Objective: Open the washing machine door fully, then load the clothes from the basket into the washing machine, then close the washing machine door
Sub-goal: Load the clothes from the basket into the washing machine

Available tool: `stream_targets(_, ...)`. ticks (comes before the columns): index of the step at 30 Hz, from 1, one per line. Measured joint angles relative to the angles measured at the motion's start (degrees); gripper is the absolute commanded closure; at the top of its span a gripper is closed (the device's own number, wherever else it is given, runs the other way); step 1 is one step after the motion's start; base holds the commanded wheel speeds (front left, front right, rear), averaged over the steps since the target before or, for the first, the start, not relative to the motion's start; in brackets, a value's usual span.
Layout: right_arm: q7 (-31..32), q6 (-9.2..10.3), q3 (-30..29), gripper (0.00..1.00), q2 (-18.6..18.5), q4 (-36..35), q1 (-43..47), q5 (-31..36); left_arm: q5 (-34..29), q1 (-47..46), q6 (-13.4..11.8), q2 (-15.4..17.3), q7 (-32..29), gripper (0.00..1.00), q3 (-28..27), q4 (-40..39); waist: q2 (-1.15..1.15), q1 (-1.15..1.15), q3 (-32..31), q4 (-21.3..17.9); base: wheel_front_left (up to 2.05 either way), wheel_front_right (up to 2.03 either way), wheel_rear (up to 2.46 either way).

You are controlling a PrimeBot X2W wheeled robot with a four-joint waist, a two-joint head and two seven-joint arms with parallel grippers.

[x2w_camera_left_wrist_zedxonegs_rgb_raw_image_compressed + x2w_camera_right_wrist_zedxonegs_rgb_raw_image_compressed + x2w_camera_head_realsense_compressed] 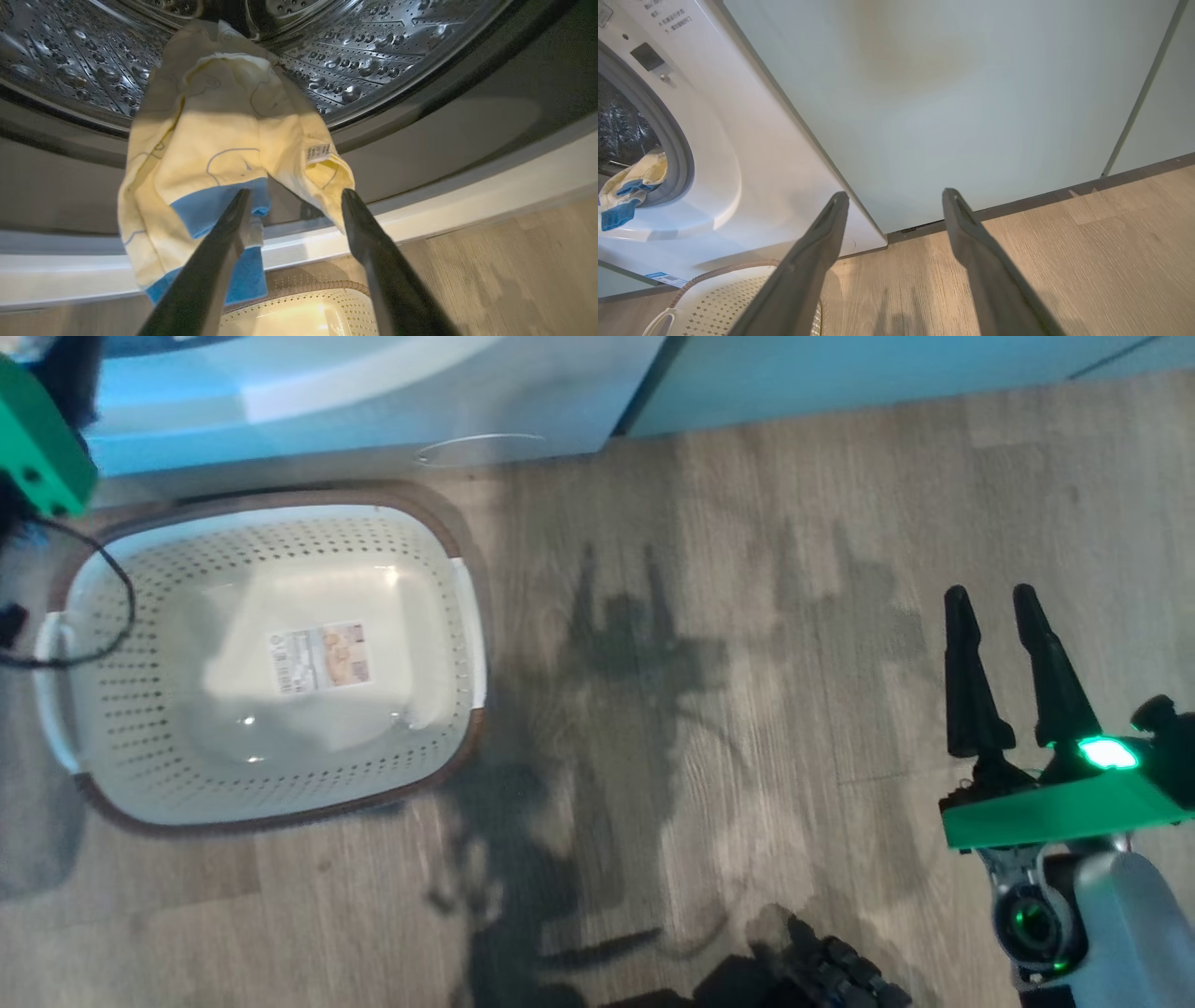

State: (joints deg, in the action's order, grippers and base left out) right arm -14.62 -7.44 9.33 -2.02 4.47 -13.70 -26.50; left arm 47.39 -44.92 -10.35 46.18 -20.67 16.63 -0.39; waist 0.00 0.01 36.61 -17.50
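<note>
Clothes (pixel 210 140), L wrist view: pale yellow w/ blue parts and faint line prints, draped over the lower lip of the washing machine (pixel 467 186) opening, upper part inside on the steel drum (pixel 373 56), lower part hanging out over the grey gasket (pixel 444 130) and white front. Left pincer (pixel 295 196) is spread wide, nothing clamped. One fingertip overlaps the blue patch and the other sits just beside the cloth's edge; can't tell if either touches. Basket (pixel 322 285) shows below, btwn the fingers, on the wood floor (pixel 514 270). Head view: basket sits on the floor right in front of the machine's base w/ no clothes in it, printed label (pixel 319 658) on its bottom, a black cable (pixel 112 588) looping over its left rim. Right pincer (pixel 991 593) is at lower right, well apart from the basket, over bare floor, fingers apart, holding nothing. R wrist view: right pincer faces a pale green cabinet door (pixel 948 116), fingers wide, empty. The machine is to the left, clothes hanging at its opening, basket corner below.
</note>
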Motion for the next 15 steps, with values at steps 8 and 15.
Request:
stream_targets(8,0.00,0.00,1.71,0.00,0.00,0.40,-1.15,-3.03,1.19,-8.87,1.08,3.02,-11.50,0.00,2.13,5.15,0.00,0.00,1.83,-3.94,0.00,0.00,0.00)
stream_targets(15,0.00,0.00,2.32,0.00,0.00,0.54,-1.15,-4.37,-0.24,-13.44,1.18,4.02,-17.35,0.00,4.63,10.12,0.00,0.00,3.05,-6.65,0.00,0.00,0.00)
